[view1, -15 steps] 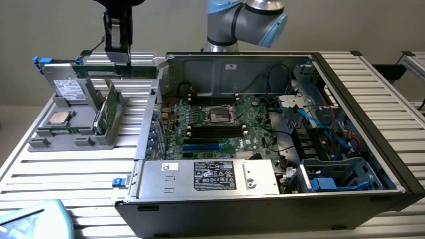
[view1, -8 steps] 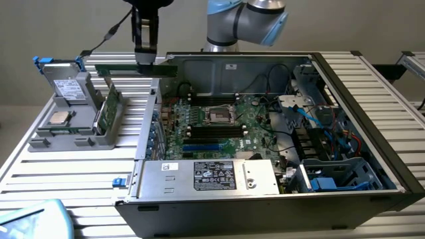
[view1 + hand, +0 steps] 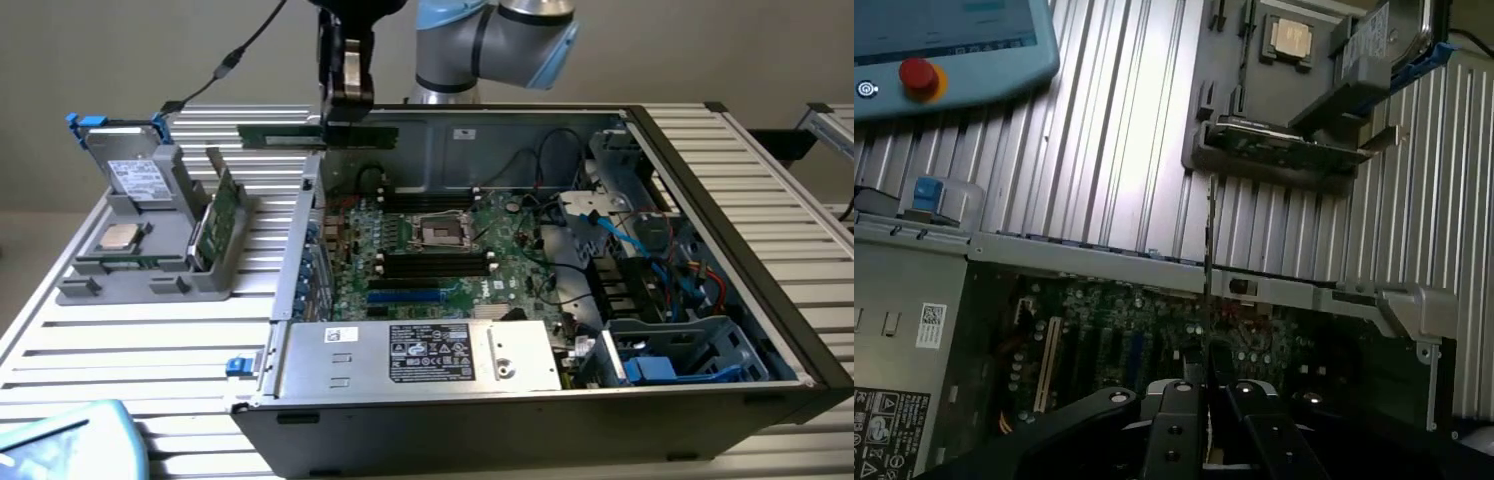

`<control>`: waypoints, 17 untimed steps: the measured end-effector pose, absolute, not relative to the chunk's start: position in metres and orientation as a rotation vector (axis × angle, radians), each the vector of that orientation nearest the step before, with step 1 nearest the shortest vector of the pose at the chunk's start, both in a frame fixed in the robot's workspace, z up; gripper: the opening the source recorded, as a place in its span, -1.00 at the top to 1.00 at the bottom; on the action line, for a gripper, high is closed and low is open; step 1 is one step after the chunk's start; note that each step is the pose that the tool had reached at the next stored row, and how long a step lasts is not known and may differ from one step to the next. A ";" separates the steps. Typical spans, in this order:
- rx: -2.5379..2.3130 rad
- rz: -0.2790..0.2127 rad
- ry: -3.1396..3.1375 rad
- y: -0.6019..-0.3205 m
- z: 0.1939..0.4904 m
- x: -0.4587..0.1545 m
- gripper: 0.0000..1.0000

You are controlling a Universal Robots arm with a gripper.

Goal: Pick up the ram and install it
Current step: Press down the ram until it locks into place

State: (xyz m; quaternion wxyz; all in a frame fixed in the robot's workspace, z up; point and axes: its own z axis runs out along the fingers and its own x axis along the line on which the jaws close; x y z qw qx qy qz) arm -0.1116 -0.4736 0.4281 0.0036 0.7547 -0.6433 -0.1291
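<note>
Where the far end of the open computer case (image 3: pixel 507 430) meets its wall on the exterior view's left, the end effector (image 3: pixel 344 120) hangs clenched on the ram (image 3: pixel 287 135).

- Ram: narrow green stick, held level, raised clear above the case wall and touching nothing but the fingers (from the wrist camera it reads edge-on, a thin line crossing that wall).
- Motherboard (image 3: pixel 454 255): flat in the case floor, black memory slots (image 3: pixel 427 262) near its middle, well below the ram.
- Power supply (image 3: pixel 414 352): silver box at the near end of the case.
- Grey fixture (image 3: pixel 94 285): on the ribbed worktop (image 3: pixel 147 340), at the exterior view's left of the case. It carries a hard drive (image 3: pixel 134 178), a square silver processor (image 3: pixel 120 236) and an upright green card (image 3: pixel 214 215).
- Teach pendant (image 3: pixel 60 440): at the near corner on the exterior view's left.
</note>
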 end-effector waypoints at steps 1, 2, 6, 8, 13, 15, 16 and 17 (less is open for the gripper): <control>2.369 -0.411 -2.018 -0.474 0.428 -0.107 0.73; 2.372 -0.418 -2.020 -0.474 0.428 -0.102 0.73; 2.385 -0.441 -2.026 -0.474 0.428 -0.084 0.73; 2.388 -0.442 -2.028 -0.474 0.428 -0.075 0.73; 2.418 -0.396 -2.044 -0.474 0.428 -0.060 0.73; 2.431 -0.374 -2.052 -0.474 0.428 -0.055 0.73; 2.436 -0.366 -2.054 -0.474 0.428 -0.052 0.73; 2.439 -0.361 -2.056 -0.474 0.427 -0.049 0.73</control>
